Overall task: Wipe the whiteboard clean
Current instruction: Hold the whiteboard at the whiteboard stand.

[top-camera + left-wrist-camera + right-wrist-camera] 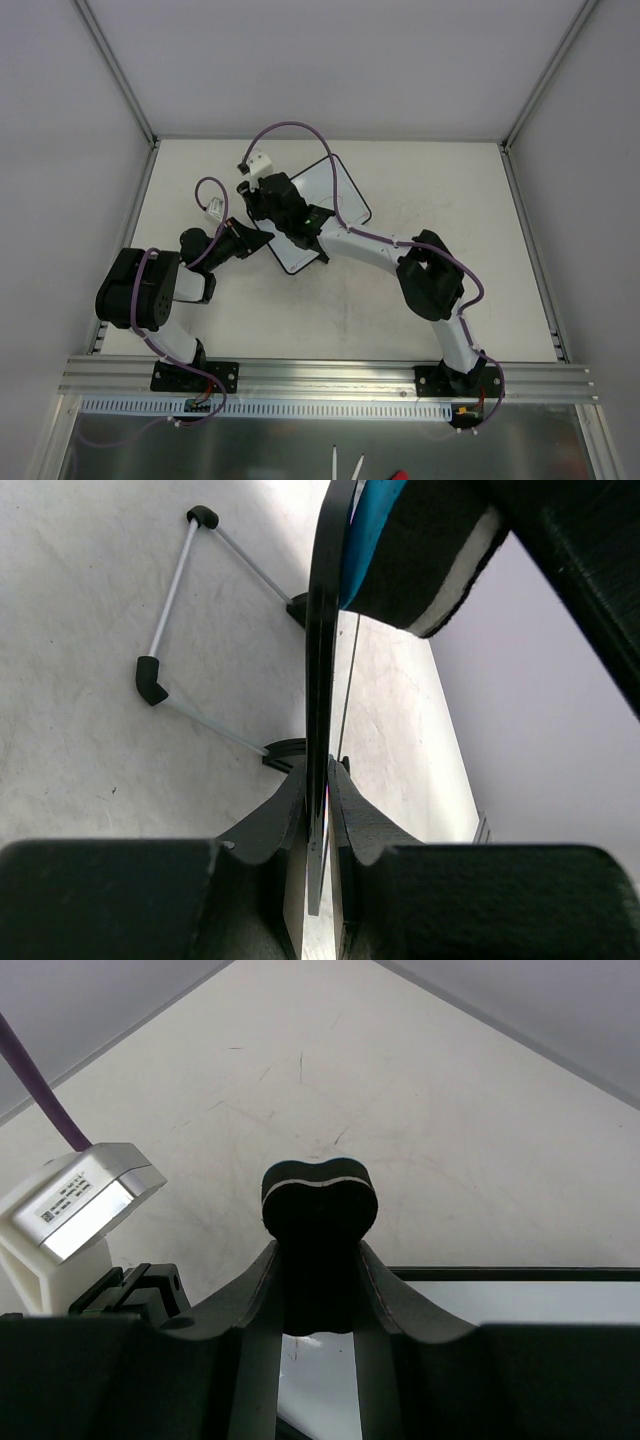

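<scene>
While my left fingers (pixel 298 808) pinch the whiteboard (pixel 355 200) by its rim, tilted up over the mid-bench (pixel 450 200), my right fingers (pixel 268 1295) clamp the black eraser (pixel 318 1200) beside its face.

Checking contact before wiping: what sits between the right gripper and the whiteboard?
The black eraser, clamped in the right gripper, over the whiteboard; the right wrist view shows it.

From above, the right arm (pixel 365 243) covers the middle of the whiteboard (pixel 352 192); the lower half of the eraser (pixel 318 1200) is lost between the right fingers (pixel 250 1310)
</scene>
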Action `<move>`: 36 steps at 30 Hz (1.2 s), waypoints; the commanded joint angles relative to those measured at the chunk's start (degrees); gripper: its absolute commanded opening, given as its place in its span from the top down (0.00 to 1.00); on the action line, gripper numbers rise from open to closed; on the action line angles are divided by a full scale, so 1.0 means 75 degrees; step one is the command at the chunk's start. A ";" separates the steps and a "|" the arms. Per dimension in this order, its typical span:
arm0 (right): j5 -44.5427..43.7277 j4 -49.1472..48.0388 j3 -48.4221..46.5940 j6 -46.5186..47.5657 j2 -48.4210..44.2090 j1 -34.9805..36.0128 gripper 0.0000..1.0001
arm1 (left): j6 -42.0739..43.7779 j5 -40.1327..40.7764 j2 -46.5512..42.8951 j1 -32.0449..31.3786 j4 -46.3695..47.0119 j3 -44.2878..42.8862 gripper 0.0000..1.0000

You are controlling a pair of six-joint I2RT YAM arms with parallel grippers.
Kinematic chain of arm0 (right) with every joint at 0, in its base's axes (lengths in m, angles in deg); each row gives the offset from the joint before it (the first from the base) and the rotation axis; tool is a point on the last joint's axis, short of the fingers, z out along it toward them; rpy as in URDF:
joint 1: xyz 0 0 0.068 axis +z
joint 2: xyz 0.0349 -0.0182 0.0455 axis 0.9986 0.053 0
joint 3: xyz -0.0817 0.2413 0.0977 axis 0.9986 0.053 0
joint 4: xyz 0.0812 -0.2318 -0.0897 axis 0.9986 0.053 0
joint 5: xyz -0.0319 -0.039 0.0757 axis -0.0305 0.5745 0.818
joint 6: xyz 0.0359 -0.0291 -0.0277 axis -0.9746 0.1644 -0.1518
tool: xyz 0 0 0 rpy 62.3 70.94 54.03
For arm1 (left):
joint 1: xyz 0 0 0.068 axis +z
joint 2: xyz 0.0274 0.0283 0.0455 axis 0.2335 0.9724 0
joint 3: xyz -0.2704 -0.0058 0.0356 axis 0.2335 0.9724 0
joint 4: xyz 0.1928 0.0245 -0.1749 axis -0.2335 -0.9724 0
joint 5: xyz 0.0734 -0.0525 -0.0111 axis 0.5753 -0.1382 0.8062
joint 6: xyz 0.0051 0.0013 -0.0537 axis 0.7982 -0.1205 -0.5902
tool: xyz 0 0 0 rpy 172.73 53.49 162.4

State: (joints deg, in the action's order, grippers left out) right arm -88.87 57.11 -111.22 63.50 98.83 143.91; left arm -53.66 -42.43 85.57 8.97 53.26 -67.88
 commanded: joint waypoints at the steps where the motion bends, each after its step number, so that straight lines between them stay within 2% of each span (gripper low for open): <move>1: -0.0032 -0.0195 -0.0329 0.0159 0.0098 0.0048 1.00 | 0.0197 -0.0204 -0.0196 -0.0063 0.2855 0.0015 1.00; 11: 0.0096 -0.0207 0.0081 0.0347 0.0122 0.0047 1.00 | 0.0244 -0.0239 -0.0419 -0.0087 0.2727 0.0015 1.00; 19: 0.0261 -0.0335 0.0971 0.0382 -0.0230 0.0083 1.00 | 0.0232 -0.0275 -0.0454 -0.0087 0.2703 -0.0020 1.00; 36: -0.0126 -0.0547 0.2226 0.0406 -0.0746 0.0270 1.00 | 0.0208 -0.0251 -0.0560 -0.0087 0.2679 -0.0008 1.00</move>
State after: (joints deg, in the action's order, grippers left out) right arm -88.61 49.31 -96.31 66.78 93.52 145.55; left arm -52.57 -42.45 84.59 8.95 51.55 -67.88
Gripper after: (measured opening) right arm 0.314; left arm 0.093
